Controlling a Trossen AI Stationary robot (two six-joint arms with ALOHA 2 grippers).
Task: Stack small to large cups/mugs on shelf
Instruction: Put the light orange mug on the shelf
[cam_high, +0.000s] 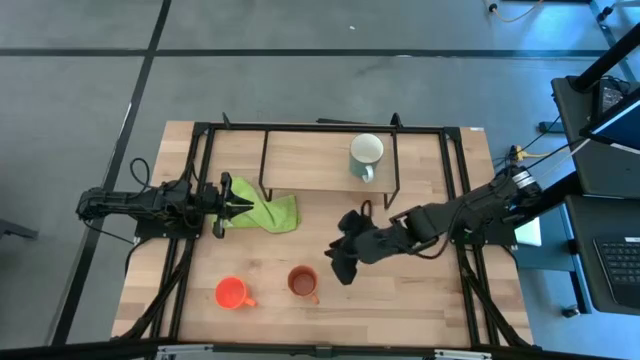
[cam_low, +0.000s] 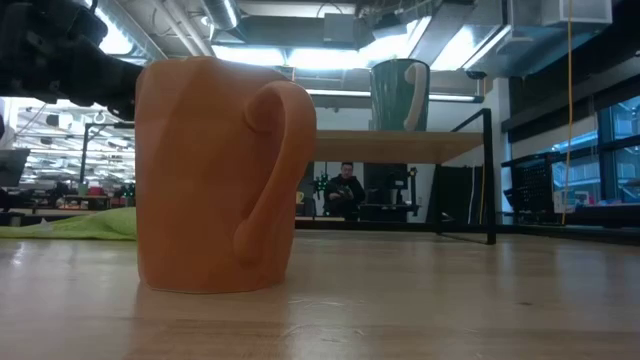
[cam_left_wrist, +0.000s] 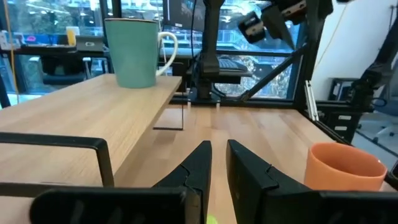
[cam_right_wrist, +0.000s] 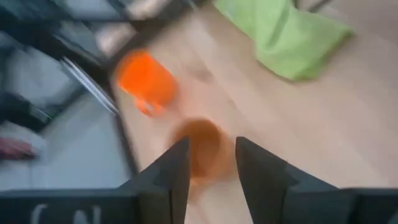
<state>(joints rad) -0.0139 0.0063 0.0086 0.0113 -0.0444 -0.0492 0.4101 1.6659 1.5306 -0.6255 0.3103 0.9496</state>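
The pale green mug (cam_high: 366, 152) (cam_left_wrist: 130, 51) (cam_low: 399, 94) stands upright on the light-wood shelf (cam_high: 310, 160) (cam_left_wrist: 93, 112). The brown-orange mug (cam_high: 302, 282) (cam_low: 215, 175) (cam_right_wrist: 198, 146) and the smaller orange-red mug (cam_high: 231, 292) (cam_right_wrist: 146, 79) stand upright on the tabletop near its near edge. My right gripper (cam_high: 338, 268) (cam_right_wrist: 211, 146) is open, just right of and above the brown-orange mug, which shows between its fingers without touching them. My left gripper (cam_high: 243, 207) (cam_left_wrist: 219, 146) waits at the table's left, its fingers a narrow gap apart, over the lime-green cloth (cam_high: 268, 212). My left gripper lies over the left edge of the lime-green cloth (cam_left_wrist: 211, 219); it does not touch the cloth.
The shelf stands on thin black legs (cam_high: 264, 165) along the far part of the table, inside a black frame (cam_high: 205, 180). The lime-green cloth (cam_right_wrist: 283, 34) (cam_low: 80, 222) lies left of centre. Bare tabletop lies between the two lower mugs and the shelf. A person (cam_low: 345, 190) sits in the room beyond.
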